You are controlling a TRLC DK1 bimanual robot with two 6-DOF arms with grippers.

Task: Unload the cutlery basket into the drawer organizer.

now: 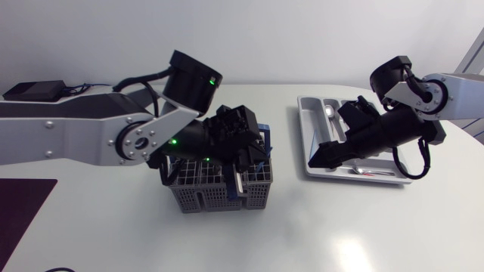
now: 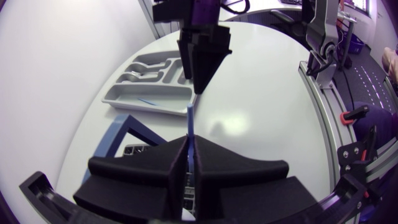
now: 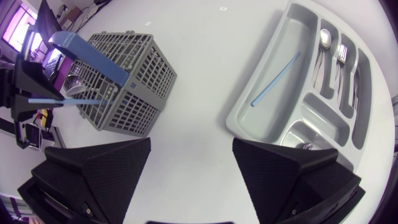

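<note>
Right now my left jaws are pinched shut on a thin blue straw [image 2: 190, 124]. It sticks straight out ahead of them, its free end aimed at my right arm. They hang over the basket [image 1: 219, 193], close by its blue handle [image 3: 87, 53]. I cannot tell whether the straw is fully clear of the basket's rim.

My right jaws are spread wide with nothing in them. They hover over bare surface [image 1: 340, 227] between the basket and the tray [image 1: 304, 132]. A second straw [image 3: 275, 79] lies in the tray's long compartment, with a spoon [image 3: 324, 38] and forks [image 3: 341, 56] in the narrower slots.

I judge this to be a handover, with the straw on offer to the right arm. Next, the open right jaws need to line up around the free end and close squarely before the left lets go. The straw is slim, so a skewed grip could flick it away. After that it belongs beside its twin.
</note>
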